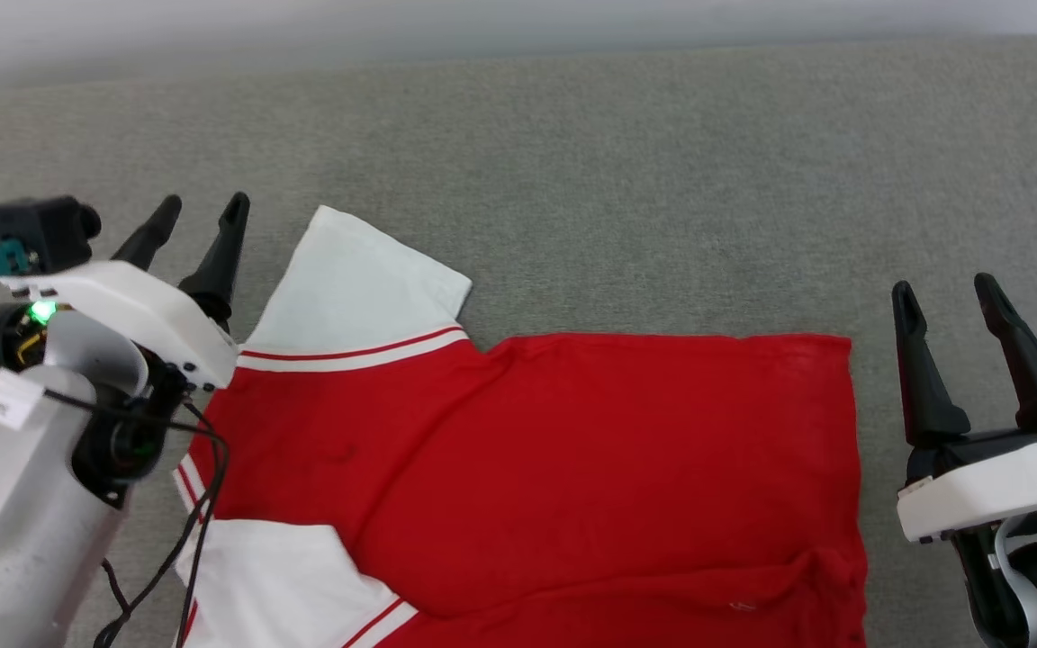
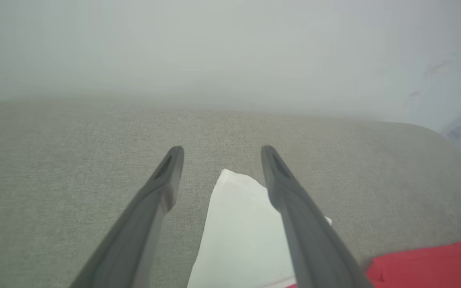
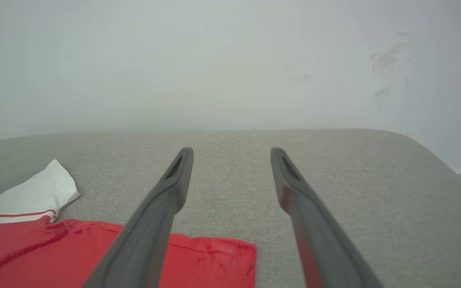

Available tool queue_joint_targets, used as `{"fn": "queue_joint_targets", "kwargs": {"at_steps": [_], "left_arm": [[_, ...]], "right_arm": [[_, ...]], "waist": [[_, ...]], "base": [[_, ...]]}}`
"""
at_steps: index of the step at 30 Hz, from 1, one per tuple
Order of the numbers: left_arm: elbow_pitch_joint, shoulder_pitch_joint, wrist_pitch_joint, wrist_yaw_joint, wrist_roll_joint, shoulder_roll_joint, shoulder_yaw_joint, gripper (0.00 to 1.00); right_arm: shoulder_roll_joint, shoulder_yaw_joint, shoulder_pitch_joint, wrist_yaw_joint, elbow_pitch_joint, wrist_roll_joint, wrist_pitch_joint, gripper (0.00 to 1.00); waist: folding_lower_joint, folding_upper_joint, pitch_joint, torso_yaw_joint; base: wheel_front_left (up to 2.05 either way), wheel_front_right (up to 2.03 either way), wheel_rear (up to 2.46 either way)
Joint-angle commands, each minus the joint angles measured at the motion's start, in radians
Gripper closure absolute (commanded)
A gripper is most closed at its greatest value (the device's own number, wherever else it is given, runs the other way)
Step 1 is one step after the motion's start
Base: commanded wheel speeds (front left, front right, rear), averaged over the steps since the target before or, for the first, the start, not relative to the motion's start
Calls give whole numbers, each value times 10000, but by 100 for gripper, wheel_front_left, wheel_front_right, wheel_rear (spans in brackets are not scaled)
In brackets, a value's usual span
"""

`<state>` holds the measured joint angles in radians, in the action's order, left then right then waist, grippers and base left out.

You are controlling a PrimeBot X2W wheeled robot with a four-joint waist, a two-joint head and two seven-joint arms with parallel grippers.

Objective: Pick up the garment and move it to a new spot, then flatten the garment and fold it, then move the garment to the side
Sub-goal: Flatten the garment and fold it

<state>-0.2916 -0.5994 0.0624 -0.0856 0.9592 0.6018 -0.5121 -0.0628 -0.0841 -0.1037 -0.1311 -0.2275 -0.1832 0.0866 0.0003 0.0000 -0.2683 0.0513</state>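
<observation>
Red garment (image 1: 572,468) | white sleeves | striped trim | flat on grey cushion (image 1: 617,180)

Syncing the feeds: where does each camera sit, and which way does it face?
Head: faces down at the garment on the grey cushion; left hand, right hand flank it.
Left wrist: along that hand's fingers, past the white sleeve.
Right wrist: along that hand's fingers, past the red hem.
Shared by all: that sleeve.
</observation>
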Motion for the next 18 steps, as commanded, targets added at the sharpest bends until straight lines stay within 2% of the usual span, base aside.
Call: {"fn": "queue_joint_targets", "kwargs": {"at_steps": [1,5,8,14,18], "left_arm": [[-170,-330,-331,146,78,84,-45,0],[-846,-1367,-2178,680,616,449,-215,0],[-1266,-1978,-3942,877,1121,743,-418,0],[-1930,-2996,-6950,512,1913,1206,-595,0],[-2067,-3334,-8120,227,2238,1330,-682,0]], "right_arm": [[51,11,-224,8,41,89,-91,0],[102,18,-514,8,201,91,-257,0],[121,20,-627,8,307,43,-358,0],[139,131,-729,8,578,-166,-585,0],[136,167,-726,8,786,-475,-719,0]], "waist": [[-3,0,-571,567],[-3,0,-854,908],[-3,0,-1018,1134],[-3,0,-1420,1519],[-3,0,-1709,1732]], "base": [[0,0,0],[0,0,0],[0,0,0],[0,0,0],[0,0,0]]}}
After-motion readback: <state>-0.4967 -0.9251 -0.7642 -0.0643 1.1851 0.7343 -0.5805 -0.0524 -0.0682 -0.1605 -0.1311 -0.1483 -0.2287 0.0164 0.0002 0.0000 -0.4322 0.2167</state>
